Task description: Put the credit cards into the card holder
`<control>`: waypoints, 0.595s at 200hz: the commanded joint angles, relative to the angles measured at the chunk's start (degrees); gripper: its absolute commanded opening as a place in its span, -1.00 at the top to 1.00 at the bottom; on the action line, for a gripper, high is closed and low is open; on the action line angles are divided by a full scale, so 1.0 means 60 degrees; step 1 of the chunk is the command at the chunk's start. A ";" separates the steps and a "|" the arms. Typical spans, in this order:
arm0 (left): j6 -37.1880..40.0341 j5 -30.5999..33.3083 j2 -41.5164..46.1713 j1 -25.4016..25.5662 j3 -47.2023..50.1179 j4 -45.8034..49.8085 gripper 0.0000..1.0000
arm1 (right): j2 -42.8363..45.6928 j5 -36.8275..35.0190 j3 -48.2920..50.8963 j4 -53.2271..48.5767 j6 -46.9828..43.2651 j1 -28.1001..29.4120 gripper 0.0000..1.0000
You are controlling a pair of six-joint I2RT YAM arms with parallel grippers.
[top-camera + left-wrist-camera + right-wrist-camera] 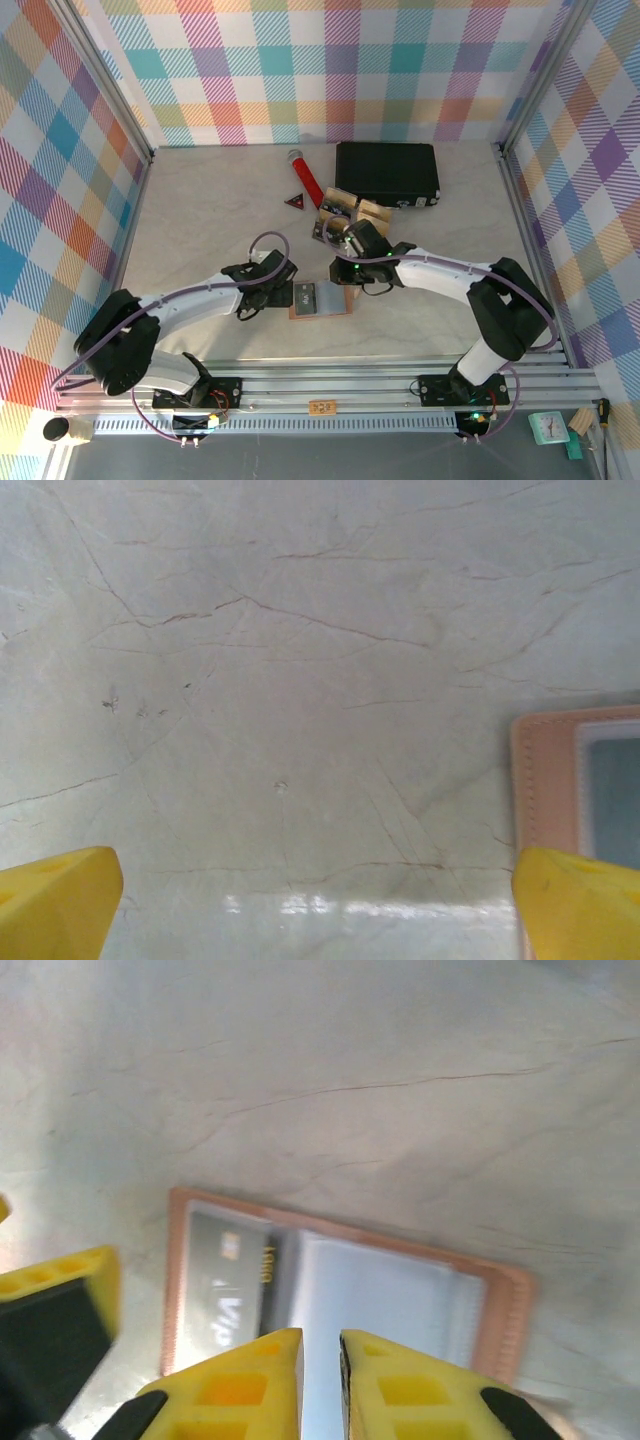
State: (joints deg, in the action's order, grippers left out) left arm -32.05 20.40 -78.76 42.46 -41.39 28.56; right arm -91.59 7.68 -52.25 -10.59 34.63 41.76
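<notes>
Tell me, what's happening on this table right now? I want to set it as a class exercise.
Two robot arms are loading cards into an open card holder lying flat on the table. One dark card already sits in one pocket. The right hand hovers just above the holder, fingers almost together with nothing seen between them. The left hand is open beside the holder's edge. More cards wait further back.

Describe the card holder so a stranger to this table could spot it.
Find the black rectangular case at the far side of the pale marbled table. Nearer the front lies the reddish-brown leather-like card holder, opened flat. Unlike the small red triangle, it's rectangular with a stitched border.
</notes>
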 commanded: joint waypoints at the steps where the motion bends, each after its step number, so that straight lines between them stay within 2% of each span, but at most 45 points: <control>1: 0.0045 -0.0538 0.0409 -0.0067 -0.0206 0.0179 -0.99 | 0.0120 0.0464 0.0183 -0.0220 -0.0419 -0.0273 0.66; 49: -0.0379 -0.1156 0.0007 0.0231 -0.0588 -0.0301 -0.99 | -0.0463 0.1215 0.0094 0.0086 -0.0644 -0.0544 1.00; 119: -0.0883 -0.1347 -0.0867 0.0974 -0.1019 -0.0859 -0.99 | -0.1052 0.1429 0.0072 0.0390 -0.0594 -0.0545 1.00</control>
State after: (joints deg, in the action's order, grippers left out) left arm -35.70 12.84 -82.46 46.65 -45.52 24.67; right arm -96.66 14.72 -51.42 -9.61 32.08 38.59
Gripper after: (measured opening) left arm 0.996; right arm 0.065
